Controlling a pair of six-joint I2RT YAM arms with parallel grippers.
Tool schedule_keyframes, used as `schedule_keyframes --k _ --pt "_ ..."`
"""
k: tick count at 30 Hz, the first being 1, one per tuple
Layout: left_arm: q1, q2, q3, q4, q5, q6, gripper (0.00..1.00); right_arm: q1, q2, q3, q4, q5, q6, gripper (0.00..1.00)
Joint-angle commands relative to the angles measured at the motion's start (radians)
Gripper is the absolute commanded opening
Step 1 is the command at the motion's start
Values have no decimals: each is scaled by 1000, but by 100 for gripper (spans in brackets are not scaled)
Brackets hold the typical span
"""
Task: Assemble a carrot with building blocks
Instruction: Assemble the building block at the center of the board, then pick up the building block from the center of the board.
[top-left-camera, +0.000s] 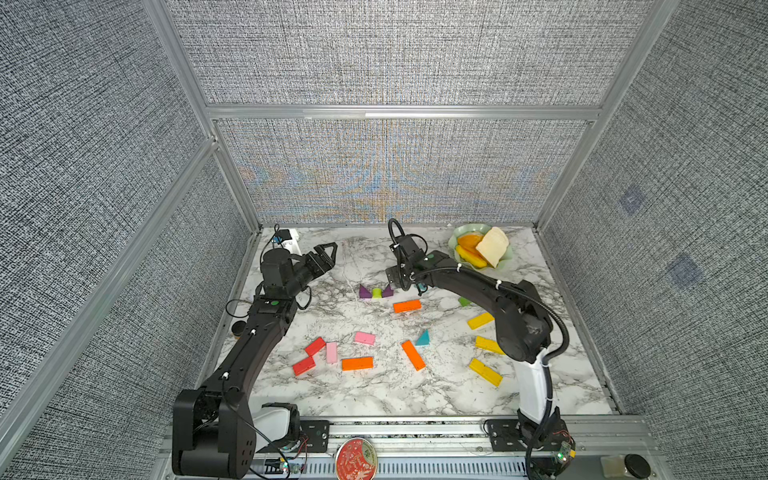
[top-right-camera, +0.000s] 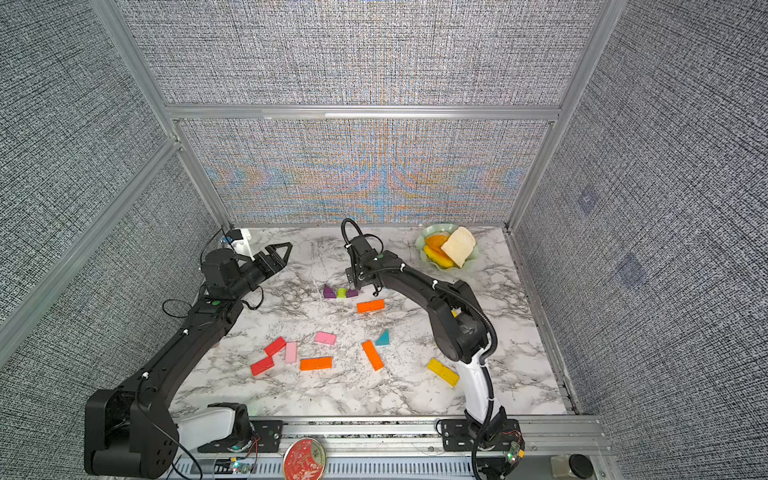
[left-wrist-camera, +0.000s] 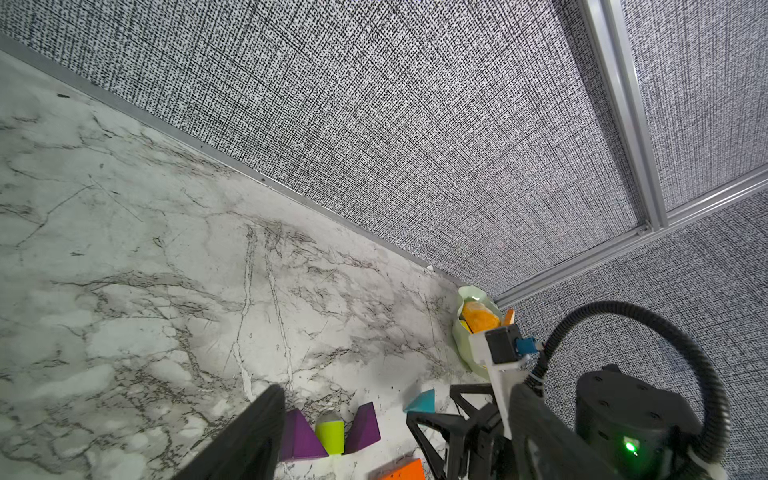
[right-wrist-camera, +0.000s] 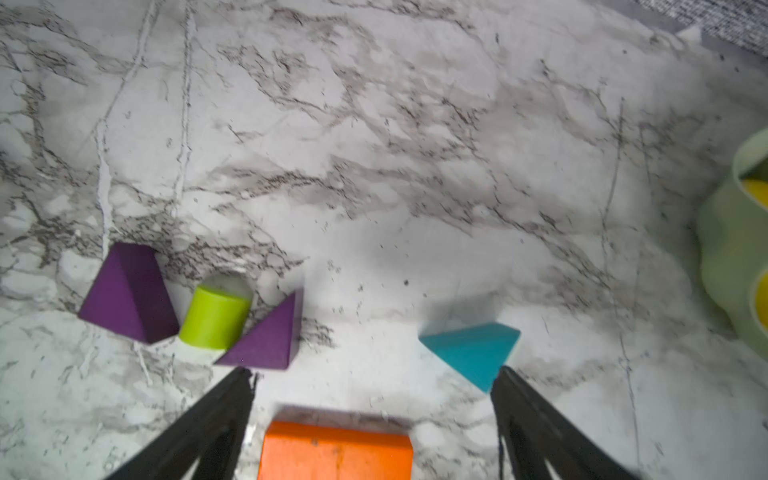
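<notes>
Two purple triangles (right-wrist-camera: 129, 291) (right-wrist-camera: 266, 336) flank a lime-green stub (right-wrist-camera: 214, 318) on the marble table; the same trio sits mid-table in a top view (top-left-camera: 376, 292). My right gripper (right-wrist-camera: 372, 374) hangs open just over them. One fingertip is next to a purple triangle, and the other hovers near a teal triangle (right-wrist-camera: 473, 353) that lies on the table. An orange bar (right-wrist-camera: 336, 451) lies between its fingers, nearer the wrist. My left gripper (top-left-camera: 328, 253) hovers open and empty at the back left. Orange (top-left-camera: 357, 363), red (top-left-camera: 315, 346), pink (top-left-camera: 365, 338) and yellow (top-left-camera: 485, 372) bars lie scattered nearer the front.
A pale green bowl (top-left-camera: 465, 228) with toy fruit slices and a bread slice stands at the back right. A second teal triangle (top-left-camera: 423, 338) and a lime stub (top-left-camera: 464, 301) lie near the right arm. Textured walls close in the back and both sides of the table.
</notes>
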Motion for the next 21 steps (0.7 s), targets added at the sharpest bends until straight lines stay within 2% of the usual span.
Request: schedule_keyframes --k 1,7,21 --pt "-30 15 -5 38 41 -5 85 1 -56 -75 -5 -36 81 99" --pt "-106 23 3 29 49 5 85 10 -81 -167 -18 -127 140 99" --pt "-118 13 -3 42 60 -16 85 38 0 -176 -52 -105 196 99"
